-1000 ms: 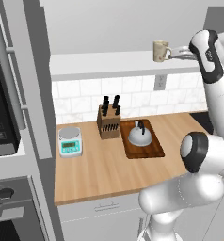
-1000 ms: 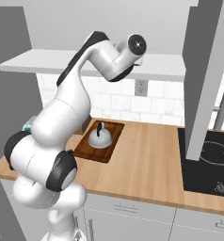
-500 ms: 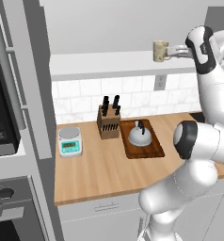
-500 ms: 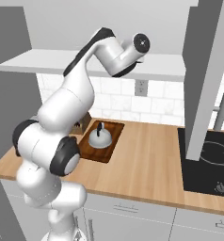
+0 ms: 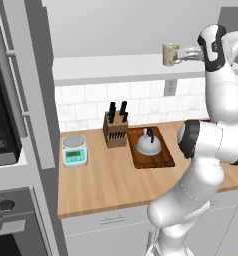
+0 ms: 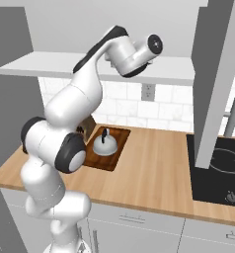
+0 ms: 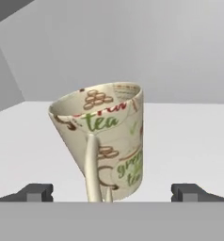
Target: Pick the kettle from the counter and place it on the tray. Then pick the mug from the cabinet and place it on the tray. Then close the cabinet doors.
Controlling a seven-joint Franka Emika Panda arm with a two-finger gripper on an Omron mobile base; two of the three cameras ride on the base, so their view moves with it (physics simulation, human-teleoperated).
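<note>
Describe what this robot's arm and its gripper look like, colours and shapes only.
The arm is built of glossy white rounded links, thick and tubular, joined by dark charcoal bands and round dark joint caps; one large dark disc sits at the elbow. No cables show. The gripper ends in two small dark grey blocky fingertips, squared off and plain.

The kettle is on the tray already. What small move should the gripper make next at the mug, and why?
Probably ease straight forward a little more, then close. In the hand view the mug stands on the cabinet shelf between the two open fingertips, handle toward the camera, but the tips appear not yet alongside its body.
</note>
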